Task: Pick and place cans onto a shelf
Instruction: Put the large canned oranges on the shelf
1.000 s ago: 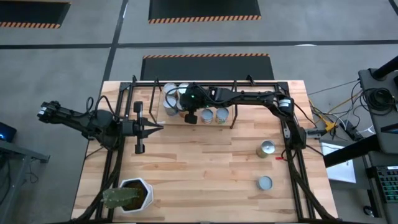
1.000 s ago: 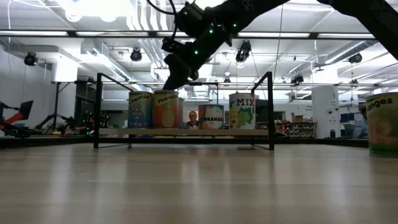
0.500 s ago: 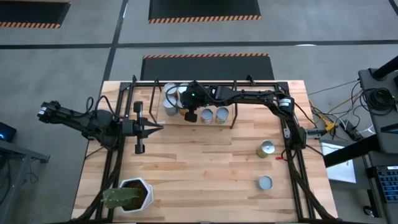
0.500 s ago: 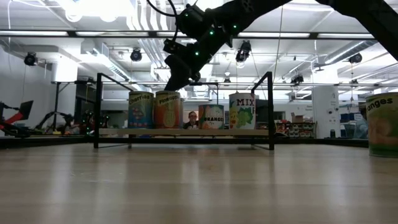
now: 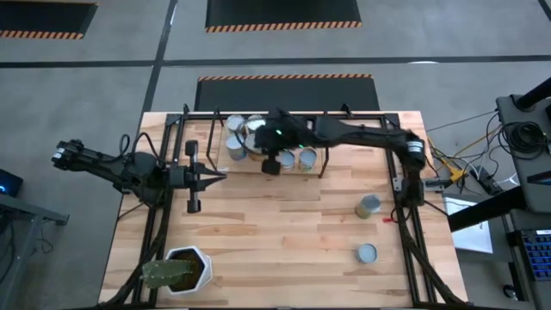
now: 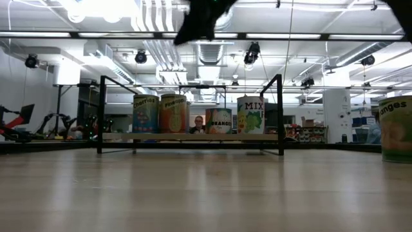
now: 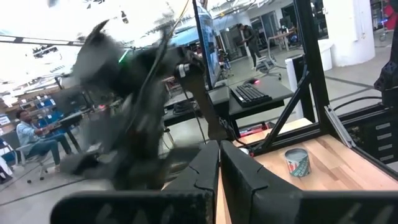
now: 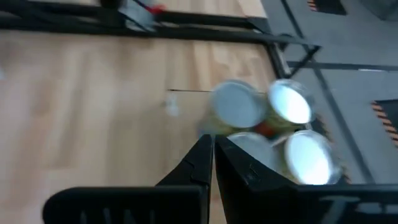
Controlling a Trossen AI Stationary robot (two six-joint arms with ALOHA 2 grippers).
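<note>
While over shelf (image 5: 258,164), right end effector (image 8: 213,163) closed, empty.

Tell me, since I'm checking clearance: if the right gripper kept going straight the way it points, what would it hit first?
Probably the cans clustered on the shelf: the right gripper, fingers together, aims at them. Depth is unclear.

Lab hall: ceiling ducts (image 6: 161,55), workstation desks (image 7: 261,99)

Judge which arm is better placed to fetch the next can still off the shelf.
Right, probably. Both loose cans sit on the table's right side, beside the right arm's base; its end effector is empty above the shelf. The left end effector waits at table left.
</note>
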